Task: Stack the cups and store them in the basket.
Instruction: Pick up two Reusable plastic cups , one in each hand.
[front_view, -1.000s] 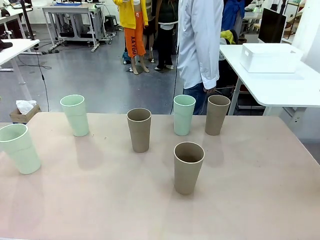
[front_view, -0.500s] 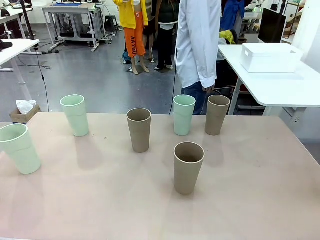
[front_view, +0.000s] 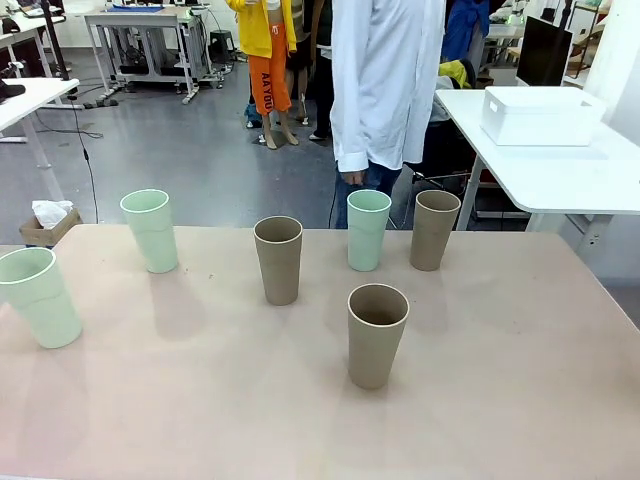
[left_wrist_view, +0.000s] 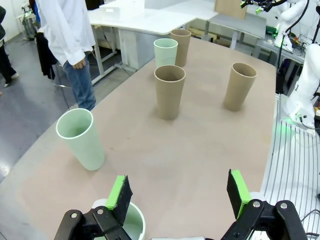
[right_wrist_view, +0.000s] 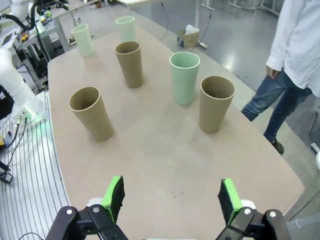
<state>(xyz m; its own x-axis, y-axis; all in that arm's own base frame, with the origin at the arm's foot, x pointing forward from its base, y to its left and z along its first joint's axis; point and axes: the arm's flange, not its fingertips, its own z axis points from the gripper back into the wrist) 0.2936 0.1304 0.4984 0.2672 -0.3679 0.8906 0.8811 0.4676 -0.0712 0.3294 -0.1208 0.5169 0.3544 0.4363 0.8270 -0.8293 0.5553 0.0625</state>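
Several cups stand upright and apart on the tan table (front_view: 520, 380). The mint ones are at the left edge (front_view: 40, 297), back left (front_view: 150, 230) and back middle (front_view: 368, 230). The tan-brown ones are at the centre (front_view: 279, 260), back right (front_view: 434, 230) and nearest the front (front_view: 377, 335). The white basket (front_view: 540, 115) sits on a separate white table at the far right. My left gripper (left_wrist_view: 179, 195) is open above the table, with a mint cup (left_wrist_view: 127, 222) just below its left finger. My right gripper (right_wrist_view: 171, 199) is open over bare table, short of a brown cup (right_wrist_view: 216, 103).
A person in a white shirt (front_view: 385, 90) stands at the far edge of the table, hands down, behind the back mint cup. The white side table (front_view: 560, 175) stands to the right, across a gap. Bare table surface lies at the front and right.
The person has stepped to the left along the far edge. The cups have not moved.
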